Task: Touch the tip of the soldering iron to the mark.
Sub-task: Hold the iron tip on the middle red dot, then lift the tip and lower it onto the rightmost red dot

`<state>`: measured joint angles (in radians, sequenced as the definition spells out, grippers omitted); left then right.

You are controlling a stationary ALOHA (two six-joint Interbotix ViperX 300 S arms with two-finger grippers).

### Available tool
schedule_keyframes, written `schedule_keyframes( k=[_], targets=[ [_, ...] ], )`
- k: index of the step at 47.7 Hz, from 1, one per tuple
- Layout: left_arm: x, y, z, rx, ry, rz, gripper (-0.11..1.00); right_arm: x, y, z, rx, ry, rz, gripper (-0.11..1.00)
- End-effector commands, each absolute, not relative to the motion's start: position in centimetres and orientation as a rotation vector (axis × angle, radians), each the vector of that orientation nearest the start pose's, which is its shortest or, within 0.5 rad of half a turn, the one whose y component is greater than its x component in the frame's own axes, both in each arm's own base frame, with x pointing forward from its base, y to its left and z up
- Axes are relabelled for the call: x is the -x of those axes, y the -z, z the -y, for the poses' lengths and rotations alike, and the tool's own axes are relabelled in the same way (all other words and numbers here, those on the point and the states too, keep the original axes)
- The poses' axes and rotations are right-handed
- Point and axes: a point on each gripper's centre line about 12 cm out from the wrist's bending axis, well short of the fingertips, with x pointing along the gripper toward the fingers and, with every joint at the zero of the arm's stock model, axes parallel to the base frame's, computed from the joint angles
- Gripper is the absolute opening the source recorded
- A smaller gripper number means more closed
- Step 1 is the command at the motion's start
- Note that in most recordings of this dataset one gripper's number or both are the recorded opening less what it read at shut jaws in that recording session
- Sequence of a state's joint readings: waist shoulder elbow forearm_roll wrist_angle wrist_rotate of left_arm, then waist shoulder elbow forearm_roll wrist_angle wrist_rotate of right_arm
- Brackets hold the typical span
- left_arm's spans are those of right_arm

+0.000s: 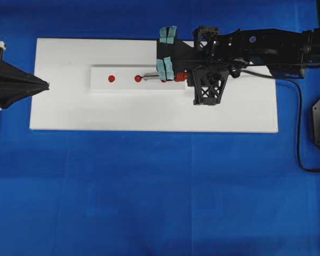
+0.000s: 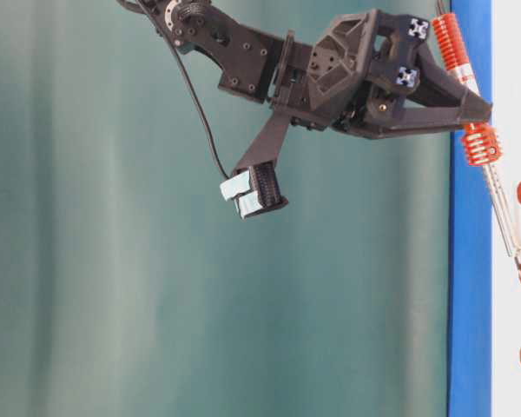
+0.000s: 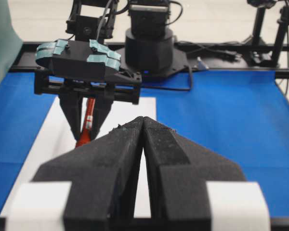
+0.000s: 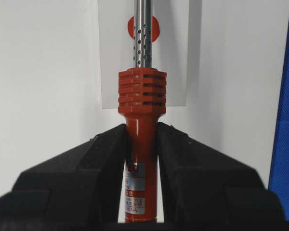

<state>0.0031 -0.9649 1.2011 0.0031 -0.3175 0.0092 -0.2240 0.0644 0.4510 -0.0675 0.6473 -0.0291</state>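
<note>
Though right gripper [image 4: 142,144] clamps soldering iron [image 4: 142,120], tip's prob hidden; left gripper [image 3: 143,144] closed.

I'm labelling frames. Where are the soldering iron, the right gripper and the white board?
soldering iron [image 4: 140,91]: right wrist view, ribbed collar.
right gripper [image 4: 141,144]: right wrist view, between its fingertips.
white board [image 1: 149,114]: overhead view, bare front part.
</note>
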Motion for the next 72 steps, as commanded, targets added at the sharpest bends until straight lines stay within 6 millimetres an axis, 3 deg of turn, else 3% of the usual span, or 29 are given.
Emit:
schedule_keyframes(
  k=[1,22,34,53,72],
  targets=[
    [-19.8,-29.1,0.0,-0.015,-0.002,0.097,0.02,-37.8,-17.4,9.0,-0.029,0.184,-1.144,0.07],
    [-19.8,-29.1,-0.1,-0.015,-0.004,0.097,0.02,-37.7,-17.9,9.0,-0.036,0.189,-1.152,0.07],
    [-19.8,-29.1,0.0,-0.014,-0.002,0.097,0.02,-37.8,-21.0,9.1,-0.023,0.194,-1.109,0.07],
    [-19.8,-29.1,-0.1,-0.014,-0.004,0.1,0.02,-36.8,-27.9,9.3,0.017,0.224,-1.057,0.07],
    [-19.8,-29.1,-0.1,-0.014,-0.003,0.101,0.02,-36.7,-28.3,9.3,0.02,0.226,-1.063,0.07]
  ],
)
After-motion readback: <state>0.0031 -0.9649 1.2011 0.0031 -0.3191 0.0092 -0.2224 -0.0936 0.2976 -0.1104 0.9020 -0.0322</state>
